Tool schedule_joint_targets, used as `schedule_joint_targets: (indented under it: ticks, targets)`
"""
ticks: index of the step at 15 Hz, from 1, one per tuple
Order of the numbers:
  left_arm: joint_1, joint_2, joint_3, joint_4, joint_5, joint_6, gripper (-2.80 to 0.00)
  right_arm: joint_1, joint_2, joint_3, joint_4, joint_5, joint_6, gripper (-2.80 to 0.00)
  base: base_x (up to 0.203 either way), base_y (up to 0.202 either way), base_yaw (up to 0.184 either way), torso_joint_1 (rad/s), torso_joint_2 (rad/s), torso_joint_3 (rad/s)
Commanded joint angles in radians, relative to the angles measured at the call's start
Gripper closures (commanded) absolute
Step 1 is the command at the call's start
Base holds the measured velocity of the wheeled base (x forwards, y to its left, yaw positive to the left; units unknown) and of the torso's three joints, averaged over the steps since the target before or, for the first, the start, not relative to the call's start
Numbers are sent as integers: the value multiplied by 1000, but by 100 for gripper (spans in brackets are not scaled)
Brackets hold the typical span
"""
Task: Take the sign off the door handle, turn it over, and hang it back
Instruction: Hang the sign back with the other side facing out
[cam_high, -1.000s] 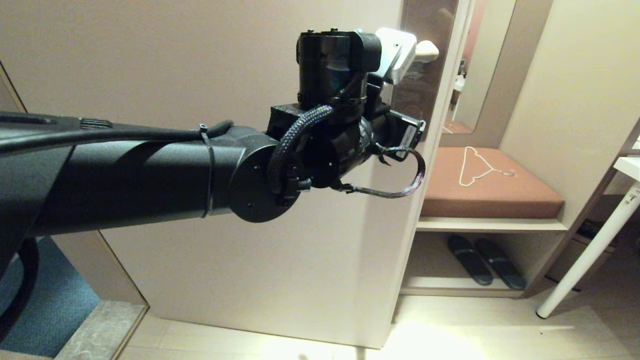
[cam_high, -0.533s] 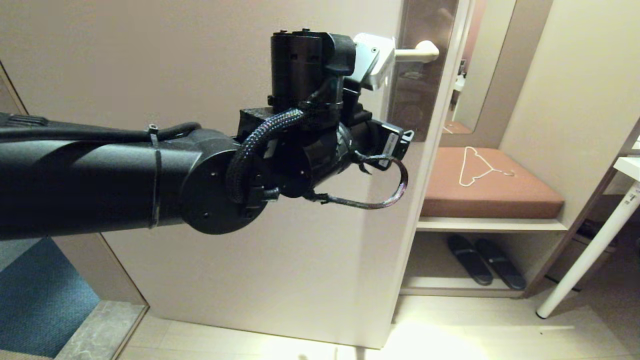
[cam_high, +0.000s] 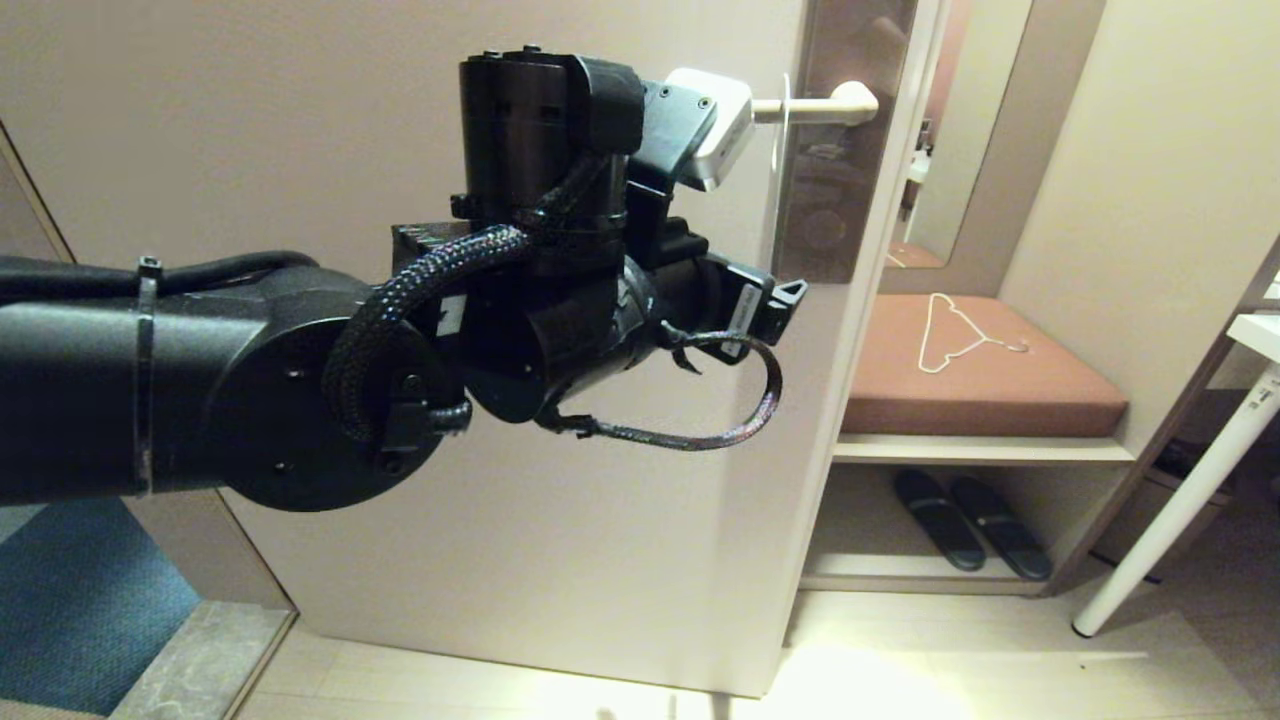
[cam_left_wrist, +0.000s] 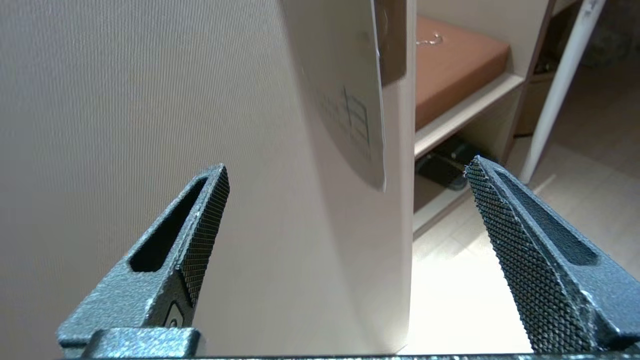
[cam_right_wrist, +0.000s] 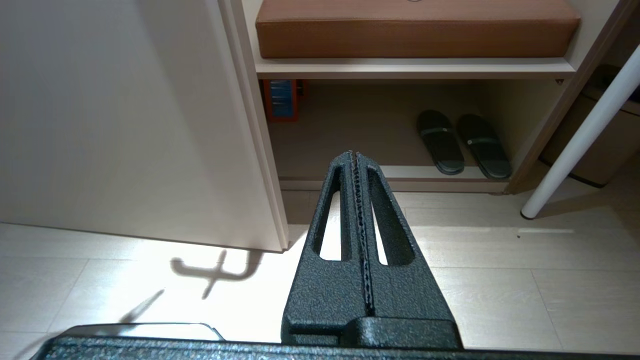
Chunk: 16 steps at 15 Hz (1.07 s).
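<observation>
Head view | left gripper (cam_left_wrist: 345, 175) backed off door handle (cam_high: 815, 105), fingers spread, empty | sign (cam_left_wrist: 345, 100) hanging | right gripper (cam_right_wrist: 357, 155) closed

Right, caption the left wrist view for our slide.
Open left gripper facing the pale flat card sign, hanging edge-on beside the beige door.

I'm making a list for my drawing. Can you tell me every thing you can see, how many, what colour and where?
Flat door-hanger sign: one, pale side showing, hanging on the handle.
Slim straight metal door handle: one, beige, high on the door.
Door: one, beige, centre.
Thin wire clothes hanger: one, white, on the cushion.
Bench cushion: one, brown.
Slippers: two, black, under the bench.
Table leg: one, white, right.
Left pincer: open, empty, near the sign.
Right pincer: shut, low.
</observation>
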Motion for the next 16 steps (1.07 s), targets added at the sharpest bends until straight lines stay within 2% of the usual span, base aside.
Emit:
schedule_joint_targets:
  ticks: [1, 3, 4, 8, 10, 12, 16]
  targets:
    - [0, -35, 30, -2, -1, 1, -280, 0, 1, 0, 1, 0, 0, 0, 0, 0, 0, 0, 0, 0]
    - [5, -48, 49, -3, -14, 0, -280, 0, 1, 0, 1, 0, 0, 0, 0, 0, 0, 0, 0, 0]
    - [13, -48, 52, -4, -19, 1, 0, 0, 1, 0, 1, 0, 0, 0, 0, 0, 0, 0, 0, 0]
    - [21, -37, 44, -5, -28, 1, 0, 0, 1, 1, 1, 0, 0, 0, 0, 0, 0, 0, 0, 0]
    - [35, -15, 26, -5, -57, 3, 0, 0, 1, 0, 1, 0, 0, 0, 0, 0, 0, 0, 0, 0]
    - [37, 17, -20, -5, -85, 4, 0, 0, 1, 0, 1, 0, 0, 0, 0, 0, 0, 0, 0, 0]
    - [51, 127, -173, -5, -98, 9, 0, 0, 1, 1, 1, 0, 0, 0, 0, 0, 0, 0, 0, 0]
